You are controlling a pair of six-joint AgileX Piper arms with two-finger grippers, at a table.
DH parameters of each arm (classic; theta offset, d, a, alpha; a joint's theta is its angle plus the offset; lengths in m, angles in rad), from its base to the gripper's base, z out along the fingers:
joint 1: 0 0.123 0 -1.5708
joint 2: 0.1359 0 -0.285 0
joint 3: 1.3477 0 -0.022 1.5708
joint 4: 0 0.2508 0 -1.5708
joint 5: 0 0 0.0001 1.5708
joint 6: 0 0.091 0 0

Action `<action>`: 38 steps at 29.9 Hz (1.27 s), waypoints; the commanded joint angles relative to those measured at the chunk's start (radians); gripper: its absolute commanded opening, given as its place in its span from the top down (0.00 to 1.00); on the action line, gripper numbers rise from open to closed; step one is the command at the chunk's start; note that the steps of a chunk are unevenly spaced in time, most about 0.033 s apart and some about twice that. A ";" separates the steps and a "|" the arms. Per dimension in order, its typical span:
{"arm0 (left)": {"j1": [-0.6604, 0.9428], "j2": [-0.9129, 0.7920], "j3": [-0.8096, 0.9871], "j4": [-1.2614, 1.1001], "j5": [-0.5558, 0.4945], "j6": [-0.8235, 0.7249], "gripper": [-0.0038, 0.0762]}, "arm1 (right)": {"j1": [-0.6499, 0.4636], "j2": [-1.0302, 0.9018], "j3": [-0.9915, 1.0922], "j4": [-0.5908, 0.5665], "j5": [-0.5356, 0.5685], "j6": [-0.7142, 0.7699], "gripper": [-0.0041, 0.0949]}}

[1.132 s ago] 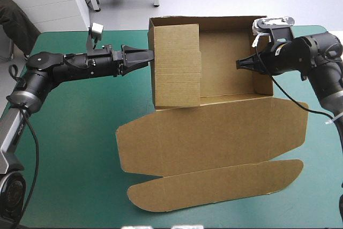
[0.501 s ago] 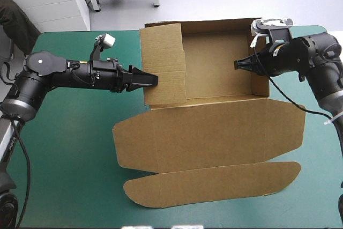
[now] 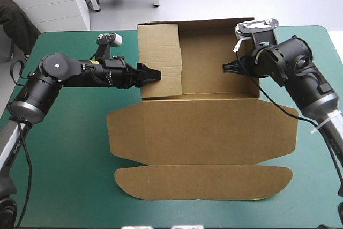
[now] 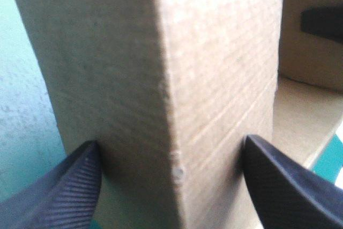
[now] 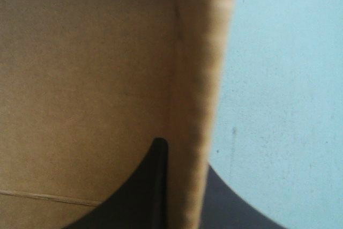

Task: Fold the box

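From above, the brown box [image 3: 209, 63] lies at the middle of the teal-green tabletop [image 3: 69, 132]. It is an open tray, with its lid [image 3: 203, 132] flat toward the near edge.

In the left wrist view, the left jaws stand apart, with the raised left wall [image 4: 161, 79] between them.

In the right wrist view, the right jaws are clamped on the right wall [image 5: 195, 105].

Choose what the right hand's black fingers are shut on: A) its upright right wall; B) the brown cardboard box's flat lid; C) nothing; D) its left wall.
A: in the right wrist view the black fingers of the right hand stand all but shut, the upright right wall of the brown cardboard box between them.
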 commanded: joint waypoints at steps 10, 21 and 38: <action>-0.014 -0.041 -0.039 0.033 -0.183 -0.021 0.31 | 0.152 -0.033 -0.035 -0.153 -0.051 0.106 0.96; -0.014 -0.041 -0.124 0.159 -0.173 -0.087 0.31 | 0.232 -0.033 -0.035 -0.226 -0.025 0.176 0.96; -0.063 -0.020 -0.124 0.224 -0.078 -0.092 0.95 | 0.244 -0.033 -0.035 -0.224 -0.020 0.223 0.96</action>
